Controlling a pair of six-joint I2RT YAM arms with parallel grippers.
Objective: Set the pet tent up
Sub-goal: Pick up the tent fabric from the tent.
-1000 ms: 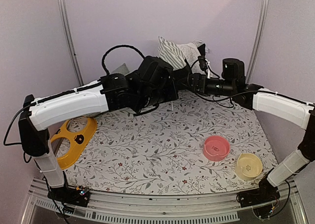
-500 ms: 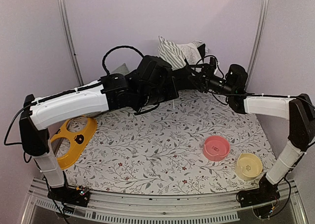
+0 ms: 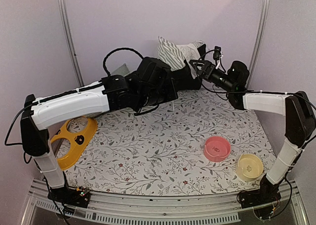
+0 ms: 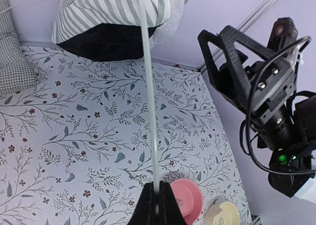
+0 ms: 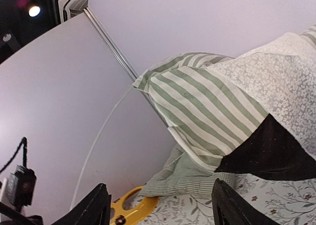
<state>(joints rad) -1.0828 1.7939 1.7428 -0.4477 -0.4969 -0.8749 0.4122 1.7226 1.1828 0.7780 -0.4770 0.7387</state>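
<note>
The green-and-white striped fabric pet tent with white mesh panels [image 3: 173, 52] sits bunched at the far edge of the bench [image 3: 148, 156], against the back wall. A black panel shows along its underside. The bench is covered by a flower-printed cloth.

The left gripper [image 4: 157, 207] hangs over the middle of the far half of the bench. Its jaws are closed tight on a thin white bendy pole [image 4: 150, 111]. From the jaws the pole runs straight up to the tent's striped top. It seems to enter the fabric there, though the joint itself is too small to make out.

The right gripper [image 5: 160, 188] is raised above the bench's far right part, just beside the tent's mesh side. Its jaws stand wide apart with nothing between them, and they do not touch the fabric.

A green checked square cushion [image 4: 15, 67] lies on the far left of the bench, partly behind the left arm. A round pink bowl [image 3: 217, 148] and a pale yellow bowl [image 3: 249, 166] stand near the bench's near right corner, close together but apart. A yellow two-hole feeder stand [image 3: 74, 141] lies at the bench's left edge.
</note>
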